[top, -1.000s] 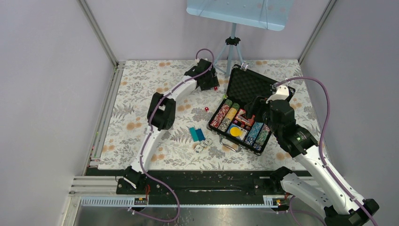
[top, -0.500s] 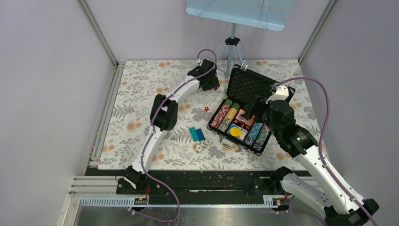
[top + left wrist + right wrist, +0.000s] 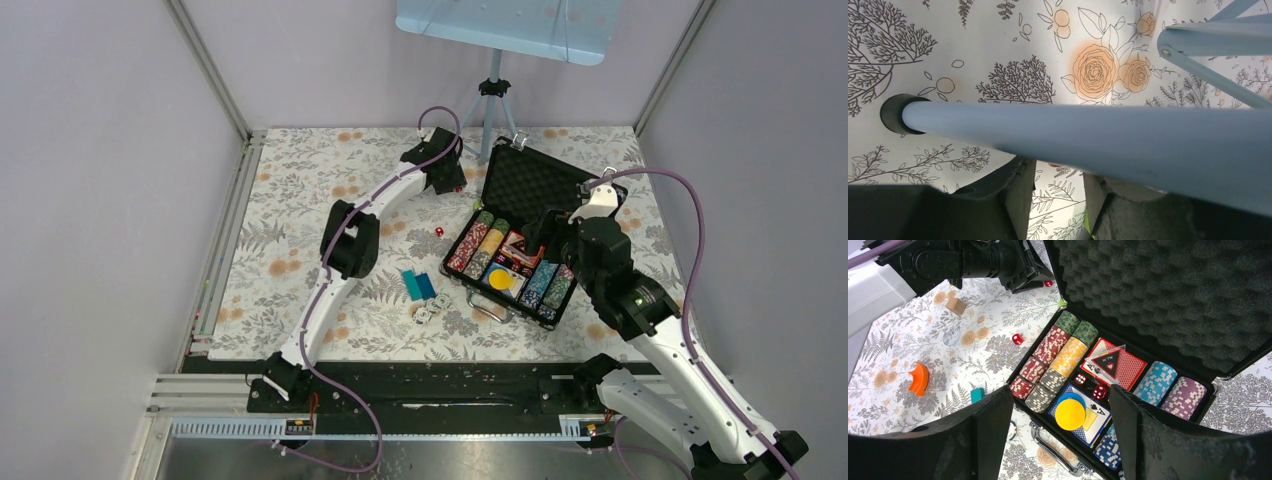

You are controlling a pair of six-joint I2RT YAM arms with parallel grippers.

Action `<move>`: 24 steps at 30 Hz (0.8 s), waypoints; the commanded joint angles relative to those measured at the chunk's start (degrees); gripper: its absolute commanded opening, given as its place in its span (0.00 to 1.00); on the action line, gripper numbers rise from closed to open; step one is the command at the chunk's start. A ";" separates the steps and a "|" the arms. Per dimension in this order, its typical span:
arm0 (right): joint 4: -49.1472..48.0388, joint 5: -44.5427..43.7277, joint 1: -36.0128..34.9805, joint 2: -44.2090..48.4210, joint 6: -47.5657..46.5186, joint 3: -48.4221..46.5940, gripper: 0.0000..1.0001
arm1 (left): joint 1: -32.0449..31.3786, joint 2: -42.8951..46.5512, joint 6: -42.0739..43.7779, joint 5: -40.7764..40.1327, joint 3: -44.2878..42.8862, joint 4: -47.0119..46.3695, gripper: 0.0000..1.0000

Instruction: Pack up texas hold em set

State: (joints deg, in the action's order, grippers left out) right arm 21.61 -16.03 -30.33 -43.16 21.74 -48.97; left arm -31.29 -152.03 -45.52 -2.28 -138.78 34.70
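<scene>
Table (image 3: 300, 200): L arm (image 3: 385, 195) stretched far, L end effector (image 3: 1059, 175) part-open; R end effector (image 3: 1060, 390) wide, empty, above case (image 3: 530, 180).

The floral table (image 3: 300, 200) bore the open briefcase (image 3: 1173, 290) beneath the jaws of the right gripper (image 3: 1060, 390). A red die (image 3: 1017, 338) and orange piece (image 3: 919, 378) lay left of them.

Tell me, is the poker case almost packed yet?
Partly. Chips and cards sit in the open case. The left end effector is at a red die beside the tripod. Remaining: another red die and small white pieces on the table, then shutting the lid.
</scene>
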 commanded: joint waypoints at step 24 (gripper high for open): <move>-0.09 -2.26 0.09 1.06 -1.61 0.37 0.79 | 0.63 -0.61 -1.85 -2.44 -0.05 -0.86 0.27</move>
State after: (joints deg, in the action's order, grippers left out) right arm 21.61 -16.99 -30.33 -42.63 20.75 -48.86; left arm -31.35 -152.11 -46.61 -2.94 -138.78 35.29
